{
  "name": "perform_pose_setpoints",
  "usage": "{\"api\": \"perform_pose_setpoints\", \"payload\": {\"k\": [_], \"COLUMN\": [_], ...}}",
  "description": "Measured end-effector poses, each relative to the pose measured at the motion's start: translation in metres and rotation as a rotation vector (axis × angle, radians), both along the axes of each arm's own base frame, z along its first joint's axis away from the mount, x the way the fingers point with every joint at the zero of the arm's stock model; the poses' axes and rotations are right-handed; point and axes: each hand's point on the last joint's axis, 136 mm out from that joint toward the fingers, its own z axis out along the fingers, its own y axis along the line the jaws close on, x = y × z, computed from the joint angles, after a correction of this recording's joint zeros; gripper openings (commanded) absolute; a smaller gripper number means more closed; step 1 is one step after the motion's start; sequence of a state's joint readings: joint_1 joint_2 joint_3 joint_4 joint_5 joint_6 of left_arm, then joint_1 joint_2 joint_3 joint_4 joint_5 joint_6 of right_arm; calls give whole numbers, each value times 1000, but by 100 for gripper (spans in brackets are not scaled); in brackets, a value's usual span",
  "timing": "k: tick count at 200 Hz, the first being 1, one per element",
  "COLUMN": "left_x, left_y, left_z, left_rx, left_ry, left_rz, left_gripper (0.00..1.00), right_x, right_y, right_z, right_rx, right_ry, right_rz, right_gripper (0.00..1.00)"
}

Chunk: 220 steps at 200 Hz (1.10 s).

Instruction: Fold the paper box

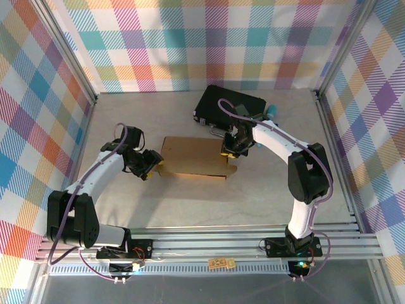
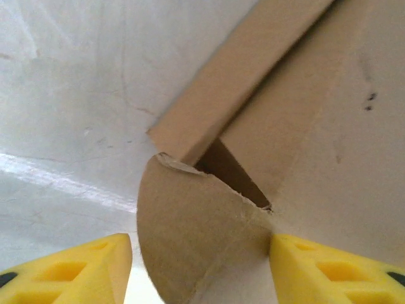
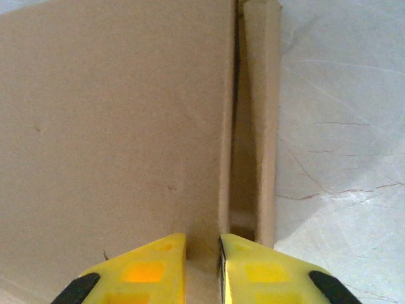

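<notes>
L tool (image 2: 201, 246) open, yellow fingers (image 2: 69, 269) astride a rounded tab (image 2: 190, 215) of the box (image 1: 193, 157); R tool (image 3: 202, 244) nearly closed, pinching a cardboard edge at the box's right end, beside a folded side strip; box lies mid worktop (image 1: 253, 196) betw. both tools, L tool at its left end; black case (image 1: 224, 104) just behind its far right corner.

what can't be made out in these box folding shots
- Right wrist: how deep the right gripper pinches the paper box, cut by the bottom edge.
- Left wrist: lower end of the rounded flap inside the left gripper, cut by the bottom edge.
- Top view: part of the black case, hidden by the right arm.
- Top view: tan item at the near edge, too small.
</notes>
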<state>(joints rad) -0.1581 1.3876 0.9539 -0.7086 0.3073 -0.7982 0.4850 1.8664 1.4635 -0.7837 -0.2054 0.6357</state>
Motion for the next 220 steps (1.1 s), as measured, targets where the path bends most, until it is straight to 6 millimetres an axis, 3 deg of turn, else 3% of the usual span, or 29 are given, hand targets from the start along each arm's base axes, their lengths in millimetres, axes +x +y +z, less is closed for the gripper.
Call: {"api": "perform_pose_setpoints", "payload": {"k": [48, 68, 96, 123, 137, 156, 187, 220], "left_x": [-12, -16, -10, 13, 25, 41, 63, 63], "left_y": [3, 4, 10, 14, 17, 20, 14, 6], "left_z": [-11, -10, 15, 52, 58, 49, 16, -13], "left_rx": [23, 33, 77, 115, 124, 135, 118, 78], "left_ry": [63, 81, 48, -61, -92, -85, -63, -54], "left_rz": [-33, -49, -74, -113, -130, -160, -219, -251], "left_gripper": [50, 53, 69, 69, 69, 68, 67, 66], "right_x": [-2, 1, 5, 8, 10, 13, 14, 9], "right_y": [-8, -10, -14, -18, -23, -26, -16, -11], "right_z": [-12, -8, 5, 22, 23, 19, 11, -1], "right_rx": [-63, -80, -76, 12, 69, 135, 203, 230], "right_ry": [13, -2, -41, -76, -65, -40, -5, 23], "right_rz": [35, 44, 48, 33, 16, 3, 20, 32], "right_gripper": [35, 43, 59, 66, 67, 68, 69, 72]}}
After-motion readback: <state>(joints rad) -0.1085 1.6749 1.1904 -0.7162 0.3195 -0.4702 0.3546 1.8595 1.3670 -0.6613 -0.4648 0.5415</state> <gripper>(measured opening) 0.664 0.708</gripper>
